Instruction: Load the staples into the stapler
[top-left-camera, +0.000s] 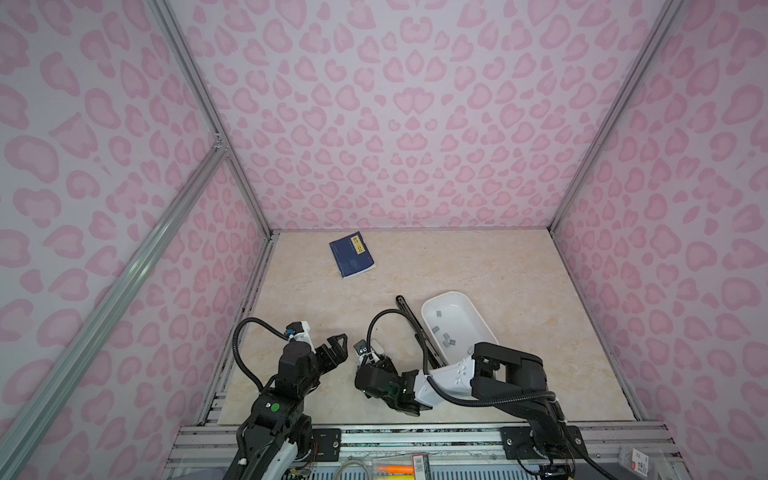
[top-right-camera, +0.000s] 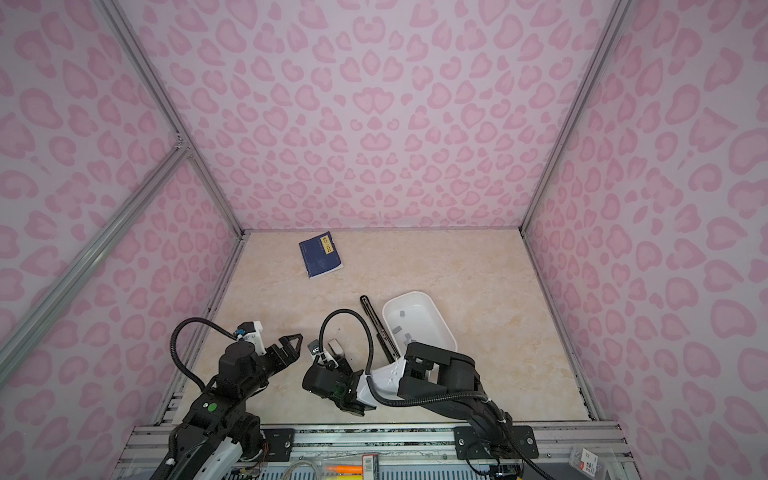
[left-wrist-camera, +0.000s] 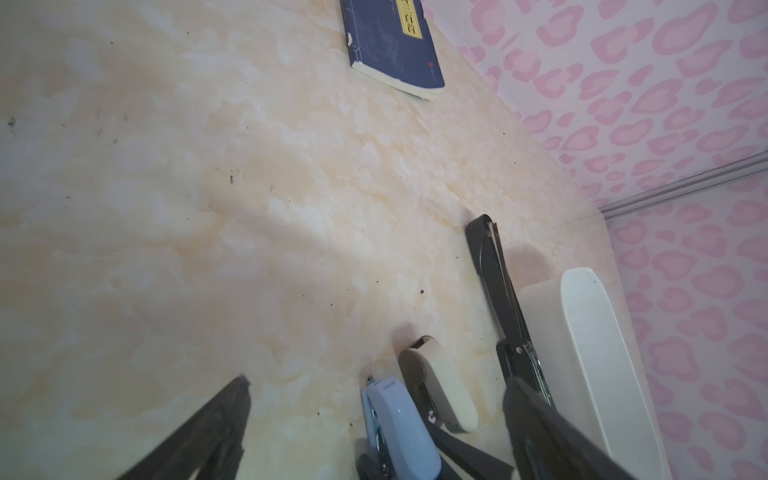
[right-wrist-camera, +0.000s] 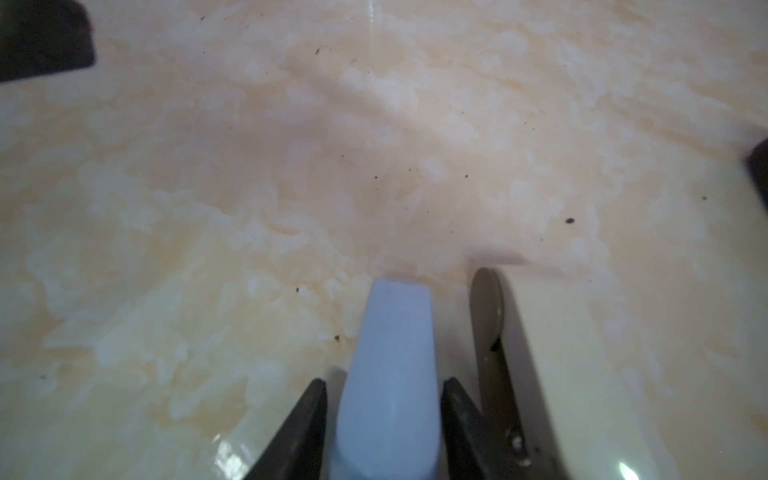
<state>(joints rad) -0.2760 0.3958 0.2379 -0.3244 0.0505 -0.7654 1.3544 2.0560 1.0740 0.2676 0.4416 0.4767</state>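
Several small grey staples (top-left-camera: 441, 331) lie in a white tray (top-left-camera: 478, 309), also shown in a top view (top-right-camera: 436, 316). Left of it lies a long black stapler (top-left-camera: 415, 328), swung open. A light blue stapler (right-wrist-camera: 390, 374) and a beige stapler (right-wrist-camera: 552, 353) stand side by side near the front. My right gripper (right-wrist-camera: 384, 382) is open, its fingers on either side of the blue stapler's rear with thin gaps. My left gripper (left-wrist-camera: 376, 380) is wide open and empty, just left of the blue stapler (left-wrist-camera: 395, 424). In both top views the left gripper (top-left-camera: 336, 345) points at the two staplers.
A dark blue book (top-left-camera: 351, 254) lies at the back left of the marble-patterned table (top-left-camera: 519, 270). Pink-patterned walls close in three sides. My right arm's forearm covers the tray's near end.
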